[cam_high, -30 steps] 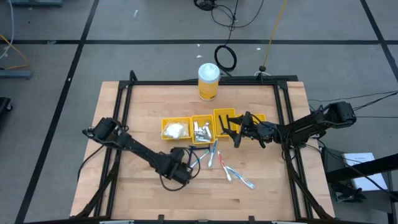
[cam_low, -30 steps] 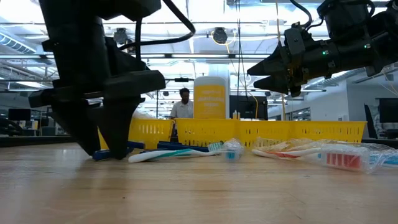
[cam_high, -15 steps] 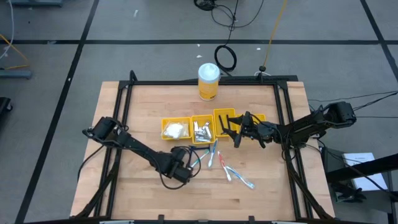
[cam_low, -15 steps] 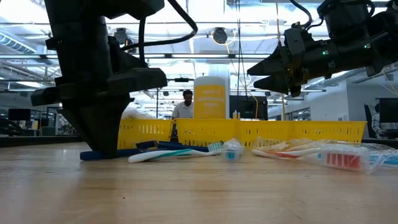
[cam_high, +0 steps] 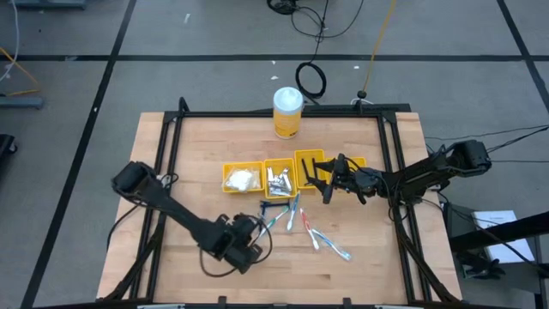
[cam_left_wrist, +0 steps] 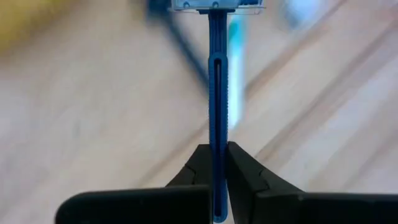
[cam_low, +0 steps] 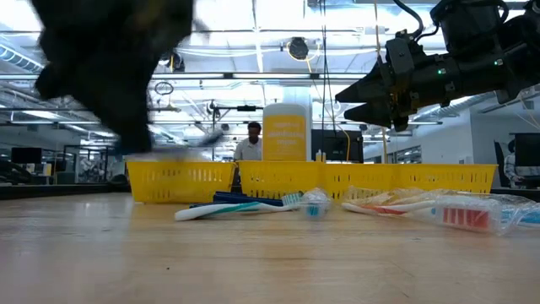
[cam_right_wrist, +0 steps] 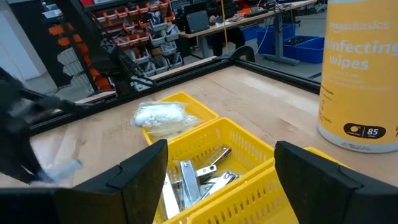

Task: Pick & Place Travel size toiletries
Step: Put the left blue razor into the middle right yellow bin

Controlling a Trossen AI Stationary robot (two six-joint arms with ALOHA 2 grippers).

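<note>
Our left claw is clenched on a dark blue razor, gripping the handle low down so that the T-shaped head points away from the wrist. From above, that claw sits toward seven o'clock on the tabletop, lifted clear of the wood, with the loose toothbrushes lying nearer the centre. The yellow bins run in a row just on the twelve o'clock side of centre: one holds a white packet, the next silvery nail clippers. Our right claw waits over the bins toward the three o'clock end, fingers released and wide apart, carrying nothing. To do this step well, we judge we should keep the razor high enough to clear the toothbrushes and the bin wall, carry it toward twelve o'clock without swinging the long handle, and stop over a bin the right claw is not crowding. We should lower until the head is inside the walls before letting go, since a grip this near the handle's end could let the razor pivot.
</note>
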